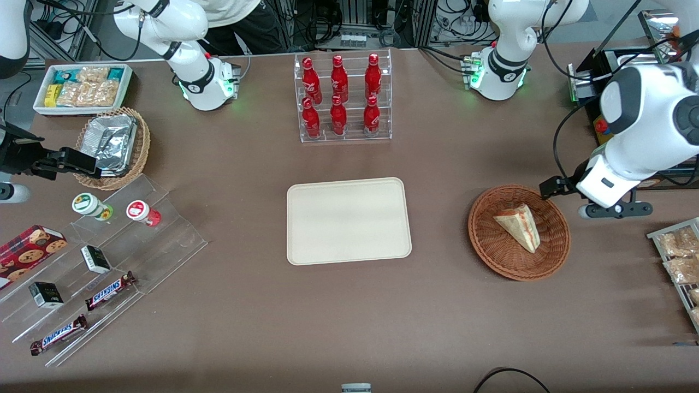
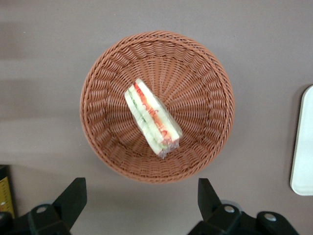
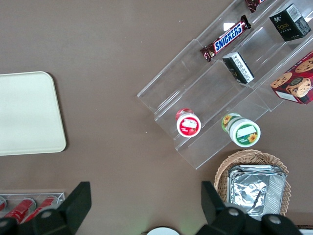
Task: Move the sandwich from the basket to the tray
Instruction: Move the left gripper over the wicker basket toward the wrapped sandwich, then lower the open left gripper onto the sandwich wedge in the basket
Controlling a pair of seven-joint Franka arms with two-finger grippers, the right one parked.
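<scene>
The sandwich [image 1: 519, 225] [image 2: 152, 119], a pale wedge with red and green filling along its cut edge, lies in the middle of the round reddish-brown wicker basket [image 1: 491, 251] [image 2: 107, 73]. The cream tray [image 1: 348, 220] [image 2: 303, 142] lies flat at the table's middle, beside the basket toward the parked arm's end, with nothing on it. My gripper [image 1: 556, 186] [image 2: 139, 188] hangs above the basket's rim on the side farther from the front camera. It is open wide, its black fingers [image 2: 73, 196] are well apart, and nothing is between them.
A clear rack of red bottles [image 1: 343, 98] stands farther from the front camera than the tray. Toward the parked arm's end are a stepped acrylic stand with snacks [image 1: 98, 256], a tan basket with a foil container [image 1: 112, 144] and a white snack box [image 1: 82, 87]. A snack rack [image 1: 680, 256] sits at the working arm's end.
</scene>
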